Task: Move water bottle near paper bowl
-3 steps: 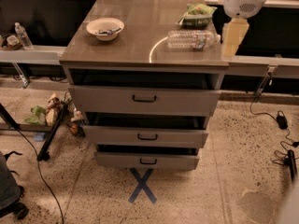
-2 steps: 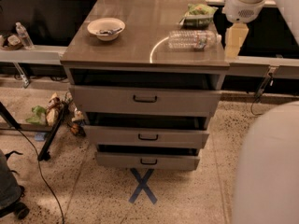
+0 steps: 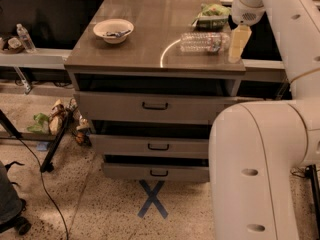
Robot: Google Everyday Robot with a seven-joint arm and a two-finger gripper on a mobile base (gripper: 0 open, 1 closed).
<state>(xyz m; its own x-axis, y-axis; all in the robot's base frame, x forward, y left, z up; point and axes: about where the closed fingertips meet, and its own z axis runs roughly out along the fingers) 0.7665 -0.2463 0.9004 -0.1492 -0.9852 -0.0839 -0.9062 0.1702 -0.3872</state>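
The water bottle [image 3: 202, 42] is clear and ribbed and lies on its side at the right of the cabinet top, cap pointing right. The paper bowl [image 3: 113, 30] stands at the top's far left with a small dark item inside. My gripper [image 3: 239, 44] hangs from the white arm [image 3: 270, 14] just right of the bottle's cap end, close above the top's right edge. It holds nothing that I can see.
A green snack bag [image 3: 212, 15] lies behind the bottle. The grey cabinet [image 3: 150, 104] has three drawers slightly open. A small clear bottle [image 3: 26, 38] stands on the left shelf. My arm's lower links [image 3: 260, 169] fill the right foreground. A blue floor cross [image 3: 152, 199], cables and clutter lie below.
My gripper has shifted a little left, closer to the bottle's cap end. My arm's large lower links have swung into the right foreground. The bottle and bowl have not moved.
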